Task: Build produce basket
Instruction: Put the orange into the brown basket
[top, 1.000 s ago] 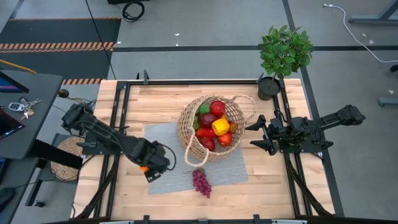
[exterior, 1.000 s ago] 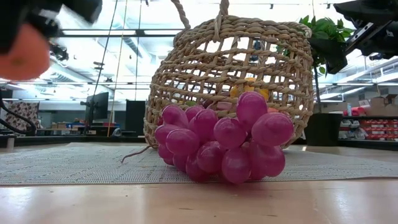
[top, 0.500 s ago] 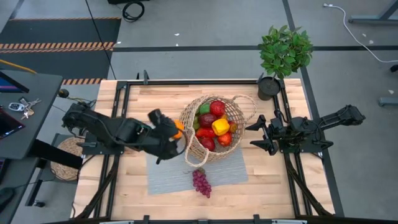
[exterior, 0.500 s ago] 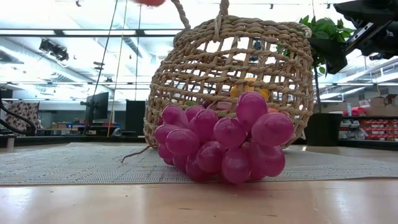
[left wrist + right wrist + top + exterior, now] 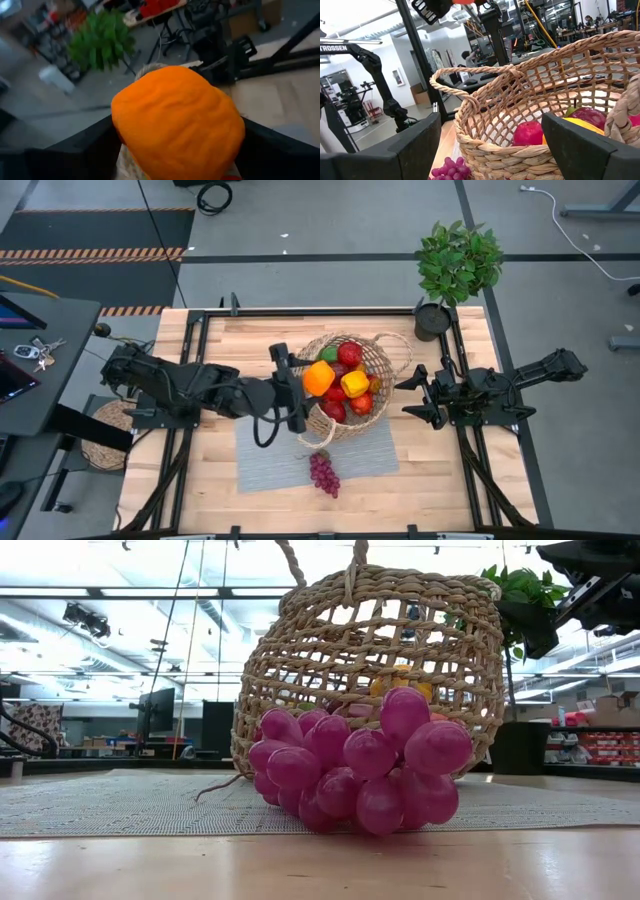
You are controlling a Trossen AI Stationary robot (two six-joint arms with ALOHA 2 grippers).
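Note:
The orange [image 5: 318,378] is off the table, over the left rim of the basket [image 5: 385,365], with my left gripper [image 5: 300,388] shut on it. It fills the left wrist view [image 5: 177,122]. The wicker basket stands on a grey mat [image 5: 270,460] and holds red apples, a yellow pepper [image 5: 354,383] and a green pear. Purple grapes [image 5: 323,472] lie on the mat's near edge in front of the basket [image 5: 400,630] and fill the low view [image 5: 360,775]. My right gripper [image 5: 412,395] waits open to the right of the basket. My left gripper pinches the orange between its two fingers, one on each opposite side [image 5: 120,125]. The fingers come from the table's left, nearly level and slanting a little down. The orange is lifted clear, above the basket's left rim.
A potted green plant [image 5: 455,270] stands at the table's far right corner. Black frame rails [image 5: 190,380] run along both sides of the table. A round woven mat [image 5: 100,435] lies off the table's left edge.
My left gripper has risen from the mat's near left part and gone right toward the basket, rolling its wrist and tipping from pointing down to nearly level. It has kept hold of the orange, which is now high over the basket's left rim.

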